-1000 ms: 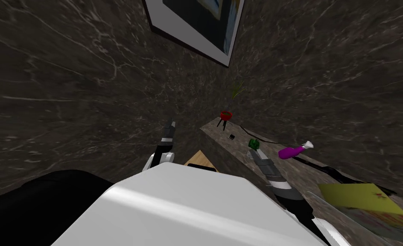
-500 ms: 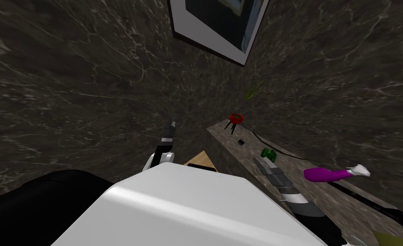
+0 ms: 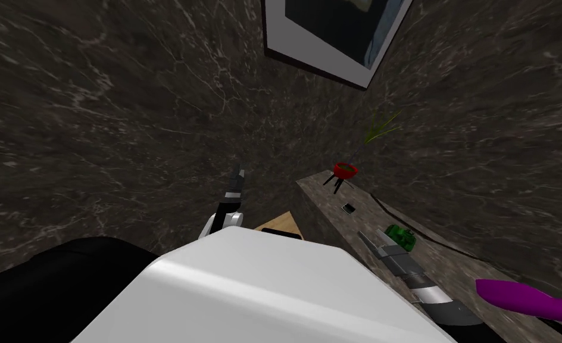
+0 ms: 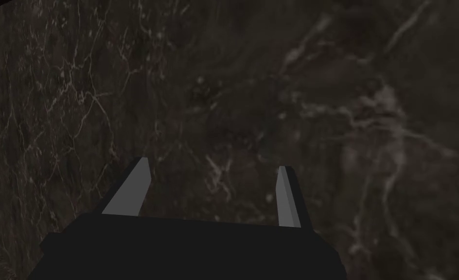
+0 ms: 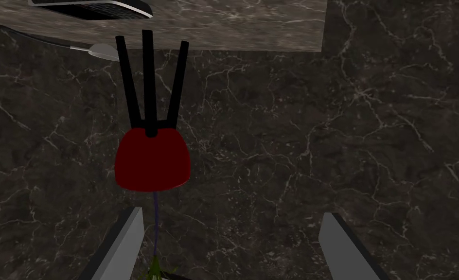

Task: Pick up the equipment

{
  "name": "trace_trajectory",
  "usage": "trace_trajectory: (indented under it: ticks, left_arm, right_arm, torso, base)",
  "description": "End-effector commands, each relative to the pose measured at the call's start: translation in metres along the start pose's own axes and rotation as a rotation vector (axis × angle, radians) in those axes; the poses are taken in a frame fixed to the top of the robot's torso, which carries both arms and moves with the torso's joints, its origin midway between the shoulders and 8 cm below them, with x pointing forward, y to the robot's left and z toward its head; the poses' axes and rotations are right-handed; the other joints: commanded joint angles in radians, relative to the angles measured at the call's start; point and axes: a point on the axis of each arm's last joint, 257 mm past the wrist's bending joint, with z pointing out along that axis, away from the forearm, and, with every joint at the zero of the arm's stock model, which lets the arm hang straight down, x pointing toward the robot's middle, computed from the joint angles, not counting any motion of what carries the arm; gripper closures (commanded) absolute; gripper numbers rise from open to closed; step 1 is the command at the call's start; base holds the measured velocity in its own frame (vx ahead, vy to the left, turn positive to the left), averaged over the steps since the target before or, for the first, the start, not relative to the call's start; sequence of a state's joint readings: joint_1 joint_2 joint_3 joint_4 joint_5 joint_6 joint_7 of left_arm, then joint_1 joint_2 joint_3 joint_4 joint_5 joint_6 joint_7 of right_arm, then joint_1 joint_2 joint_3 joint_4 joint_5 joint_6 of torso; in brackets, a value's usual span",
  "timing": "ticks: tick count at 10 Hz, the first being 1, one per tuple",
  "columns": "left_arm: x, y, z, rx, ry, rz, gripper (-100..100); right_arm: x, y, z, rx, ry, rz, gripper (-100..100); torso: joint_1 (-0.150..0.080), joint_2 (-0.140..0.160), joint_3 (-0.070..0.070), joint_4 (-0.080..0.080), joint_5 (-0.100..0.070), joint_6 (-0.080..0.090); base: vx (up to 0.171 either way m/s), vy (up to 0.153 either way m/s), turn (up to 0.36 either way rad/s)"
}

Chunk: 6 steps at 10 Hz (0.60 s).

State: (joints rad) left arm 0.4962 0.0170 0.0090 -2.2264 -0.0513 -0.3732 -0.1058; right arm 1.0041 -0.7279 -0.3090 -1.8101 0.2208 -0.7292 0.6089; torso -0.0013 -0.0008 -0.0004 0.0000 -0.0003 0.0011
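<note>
Now the head view has swung, by my own turn rather than any move of the things, so everything on the bench point(image 3: 324, 190) lies further toward the picture's right corner than a second ago. The yellow sheet seen then has passed out of view, and the purple bottle point(image 3: 530, 301) is cut by the edge, its white cap gone from sight. The framed picture point(image 3: 333, 30) on the dark marbled wall has shifted the same way.

The green thing point(image 3: 400, 236), probably the equipment meant, rests on the bench. A second ago it sat at the tip of the right hand point(image 5: 232, 214); it now lies just beside that tip, apart from it. The right hand's fingers stand wide with nothing between them, pointing at the red pot point(image 3: 345, 171) on its three black legs, well beyond the fingertips. A small black item point(image 3: 349, 208) lies on the bench between the pot and the green thing.

The left hand point(image 4: 214, 163) is raised before the marbled wall where it was before, fingers wide and holding nothing.
</note>
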Motion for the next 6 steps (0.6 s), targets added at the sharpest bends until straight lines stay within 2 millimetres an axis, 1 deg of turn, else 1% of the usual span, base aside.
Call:
trace_trajectory:
  ticks: [1,2,3,4,5,6]
  left_arm:
    - [0.0,0.0,0.0,0.0,0.0,0.0,0]
    - [0.0,0.0,0.0,0.0,0.0,0.0,0]
    - [0.0,0.0,0.0,0.0,0.0,0.0,0]
    - [0.0,0.0,0.0,0.0,0.0,0.0,0]
    - [0.0,0.0,0.0,0.0,0.0,0.0,0]
    - [0.0,0.0,0.0,0.0,0.0,0.0,0]
  right_arm:
    - [0.021,-0.014,-0.019,0.003,0.091,-0.077,-100]
    - [0.022,-0.015,-0.019,0.001,0.095,-0.099,-100]
    - [0.039,-0.027,-0.038,-0.001,0.178,-0.153,-100]
    - [0.039,-0.027,-0.038,-0.004,0.178,-0.176,-100]
    - [0.055,-0.039,-0.058,-0.01,0.261,-0.229,-100]
    - [0.055,-0.039,-0.058,-0.015,0.262,-0.251,-100]
  torso:
    - [0.0,0.0,0.0,0.0,0.0,0.0]
    - [0.0,0.0,0.0,0.0,0.0,-0.001]
    - [0.0,0.0,0.0,0.0,0.0,0.0]
    - [0.0,0.0,0.0,0.0,0.0,-0.001]
    - [0.0,0.0,0.0,0.0,0.0,0.0]
    - [0.0,0.0,0.0,0.0,0.0,-0.001]
  base:
    - [0.003,-0.005,0.315]
    - [0.003,-0.01,0.261]
    - [0.003,-0.007,0.455]
    - [0.001,-0.016,0.278]
    - [0.0,-0.011,0.378]
    - [0.0,-0.016,0.256]
